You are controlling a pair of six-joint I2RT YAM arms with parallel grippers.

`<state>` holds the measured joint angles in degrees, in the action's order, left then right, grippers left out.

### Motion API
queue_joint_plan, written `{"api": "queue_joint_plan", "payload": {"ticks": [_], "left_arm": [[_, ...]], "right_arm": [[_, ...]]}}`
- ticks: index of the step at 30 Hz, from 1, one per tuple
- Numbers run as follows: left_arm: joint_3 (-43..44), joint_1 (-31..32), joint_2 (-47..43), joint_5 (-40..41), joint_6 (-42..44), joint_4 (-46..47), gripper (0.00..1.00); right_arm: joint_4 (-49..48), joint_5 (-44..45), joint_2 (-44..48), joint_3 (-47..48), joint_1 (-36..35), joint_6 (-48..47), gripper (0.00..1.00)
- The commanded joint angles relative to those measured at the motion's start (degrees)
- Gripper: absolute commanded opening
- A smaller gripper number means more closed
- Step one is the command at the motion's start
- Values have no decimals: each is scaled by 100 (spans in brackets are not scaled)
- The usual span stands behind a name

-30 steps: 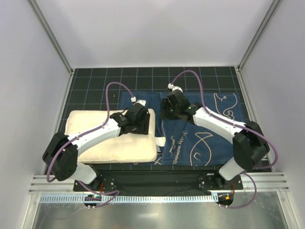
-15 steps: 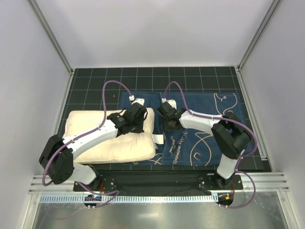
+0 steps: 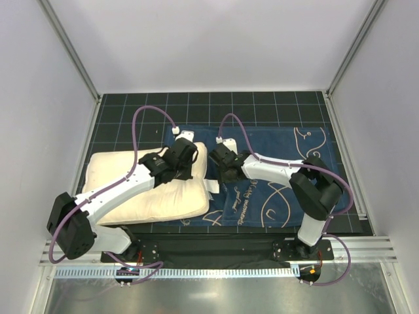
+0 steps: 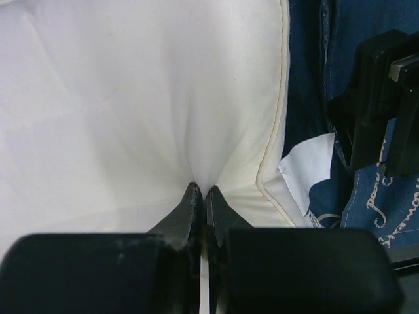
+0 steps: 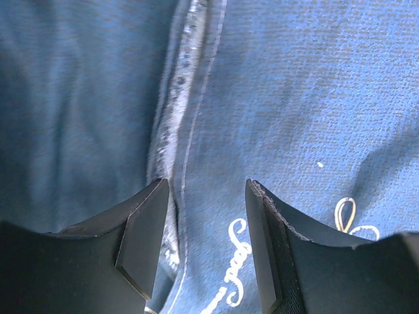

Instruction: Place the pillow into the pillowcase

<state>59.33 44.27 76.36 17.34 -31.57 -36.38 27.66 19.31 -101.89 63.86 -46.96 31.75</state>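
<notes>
Pinching a fold of the cream pillow (image 4: 118, 98) near its right-hand seam, the left gripper (image 4: 200, 196) is holding it with jaws closed tight. The right gripper (image 5: 206, 229) is hovering half open astride the hem (image 5: 178, 131) of the navy fish-print pillowcase (image 5: 308, 98), gripping nothing. The pillow is lying outside the case, overlapping its left end. Opening the case seems the step in hand; next, the right jaws need to catch only the top hem layer and lift.

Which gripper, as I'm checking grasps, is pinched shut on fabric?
The left gripper, shut on a fold of the plump cream-white pillow; the right gripper stands open over the navy-blue printed fabric pillowcase.
</notes>
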Motion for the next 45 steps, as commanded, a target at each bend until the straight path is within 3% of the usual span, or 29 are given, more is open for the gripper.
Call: {"api": "queue_joint_plan", "payload": {"ticks": [1, 12, 16, 17, 18, 21, 26, 34, 45], "left_arm": [[158, -41, -121, 173, 108, -1, 0], [149, -33, -244, 208, 99, -88, 0], [158, -33, -235, 147, 99, -97, 0], [166, -33, -218, 138, 99, -97, 0], [167, -33, -218, 112, 99, -89, 0], [166, -33, -174, 50, 90, -62, 0], [193, -41, -121, 67, 125, -53, 0], [386, -33, -7, -64, 222, -45, 0], [2468, -33, 784, 173, 1083, -90, 0]], "right_arm": [[-7, 82, 319, 65, -59, 139, 57], [170, 433, -446, 329, -76, 270, 57], [205, 504, -516, 294, -77, 306, 51], [213, 512, -516, 312, -76, 314, 46], [240, 591, -499, 320, -76, 332, 34], [363, 688, -289, 373, -77, 350, 20], [503, 697, 230, 444, -76, 315, 4], [600, 565, 889, 391, -76, 315, 4], [416, 152, 1549, 206, -68, 262, 4]]}}
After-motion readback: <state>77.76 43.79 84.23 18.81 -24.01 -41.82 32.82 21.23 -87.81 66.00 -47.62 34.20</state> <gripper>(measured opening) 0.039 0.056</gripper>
